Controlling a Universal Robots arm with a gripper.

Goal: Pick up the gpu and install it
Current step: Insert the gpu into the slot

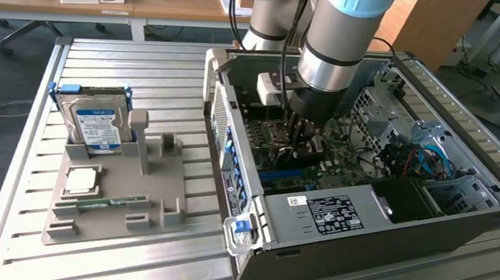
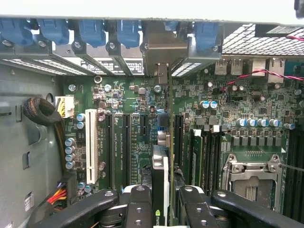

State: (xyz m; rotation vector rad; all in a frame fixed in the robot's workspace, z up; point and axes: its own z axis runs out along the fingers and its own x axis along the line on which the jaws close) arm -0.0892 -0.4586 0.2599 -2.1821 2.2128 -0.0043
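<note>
Edge-on in the wrist view, the gpu [image 2: 160, 166] stands upright over the long black expansion slots of the green motherboard [image 2: 128, 95]. Its silver end bracket [image 2: 161, 47] rests against the case's rear slot openings, among the blue latches. My gripper [image 2: 164, 202] is shut on the card, one black finger [image 2: 137, 204] on each face. In the exterior view the gripper [image 1: 300, 143] reaches straight down into the open computer case [image 1: 361, 224], with the gpu [image 1: 313, 150] low over the board.
A white slot [image 2: 91, 145] and a cable bundle [image 2: 40, 111] lie to one side of the card, an open CPU socket [image 2: 249, 178] to the other. On the exterior view's left, a grey holder [image 1: 118, 196] carries a hard drive [image 1: 97, 126], a processor chip [image 1: 81, 178] and a memory stick [image 1: 104, 202].
</note>
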